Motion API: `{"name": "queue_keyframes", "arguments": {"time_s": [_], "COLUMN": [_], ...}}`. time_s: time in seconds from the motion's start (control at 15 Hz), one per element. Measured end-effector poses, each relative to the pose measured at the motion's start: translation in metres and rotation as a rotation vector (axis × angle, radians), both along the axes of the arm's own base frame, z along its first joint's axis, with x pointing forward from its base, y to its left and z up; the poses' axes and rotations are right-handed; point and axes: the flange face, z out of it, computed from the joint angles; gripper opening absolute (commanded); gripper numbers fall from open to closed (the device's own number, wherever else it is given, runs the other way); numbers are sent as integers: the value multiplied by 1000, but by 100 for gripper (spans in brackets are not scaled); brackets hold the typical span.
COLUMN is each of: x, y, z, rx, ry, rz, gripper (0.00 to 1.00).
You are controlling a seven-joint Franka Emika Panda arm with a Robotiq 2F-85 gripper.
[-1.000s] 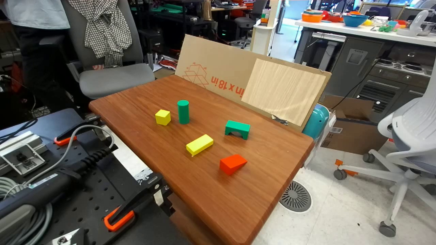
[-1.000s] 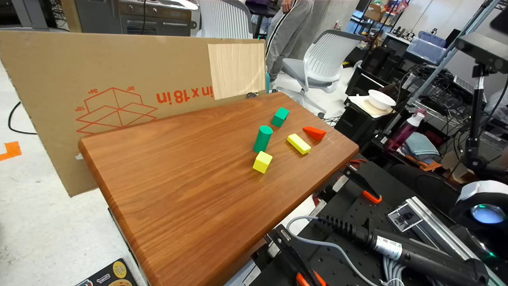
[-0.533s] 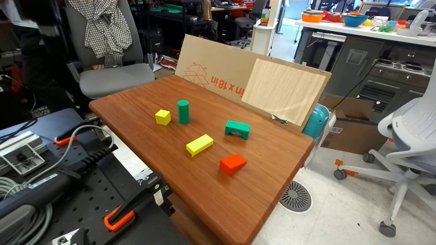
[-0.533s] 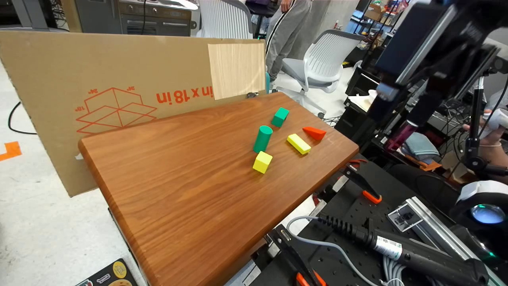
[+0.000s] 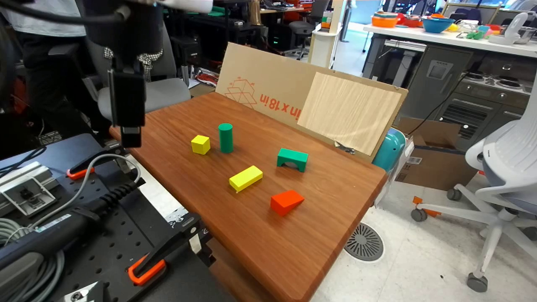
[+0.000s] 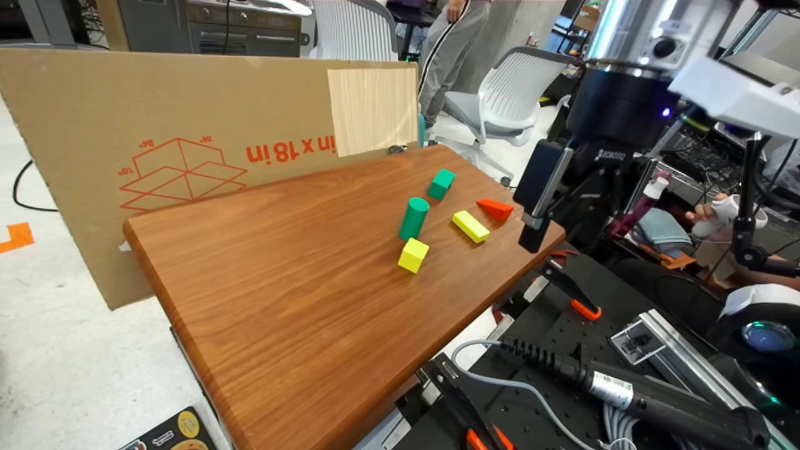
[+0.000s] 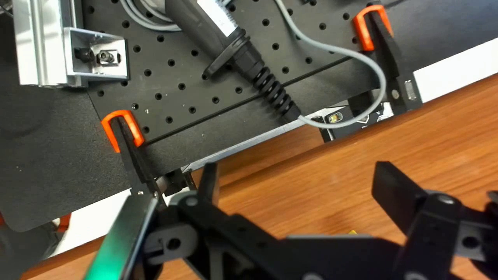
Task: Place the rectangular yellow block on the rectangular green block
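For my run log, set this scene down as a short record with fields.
Rectangular yellow block: lying on the table
Rectangular green block: on the table, arched underneath
Green cylinder: upright, apart from the yellow cube
Red wedge: on the table
Fingers: apart, gripping nothing
Stacking: not yet done

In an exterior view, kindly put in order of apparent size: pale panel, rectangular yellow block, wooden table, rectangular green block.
Wooden table
Pale panel
Rectangular yellow block, rectangular green block: too alike to rank
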Motion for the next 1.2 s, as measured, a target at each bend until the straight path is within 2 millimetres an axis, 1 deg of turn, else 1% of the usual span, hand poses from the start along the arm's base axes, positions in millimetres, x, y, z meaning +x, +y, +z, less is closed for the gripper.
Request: {"name": "queue_keyframes", "arguments": {"time_s": [0.33, 0.53, 0.67, 0.87, 1.0, 1.2], "x": [23, 40, 51, 65, 73, 85], "y": [-24, -38, -47, -60, -64, -65], "z": [-51, -73, -80, -84, -87, -91], "rx": [-37, -80, -115, -157, -178, -202], "ry": [35, 44, 47, 44, 42, 39], "rz": [6, 27, 53, 93, 124, 167], "gripper": [100, 100, 100, 100, 100, 100]}}
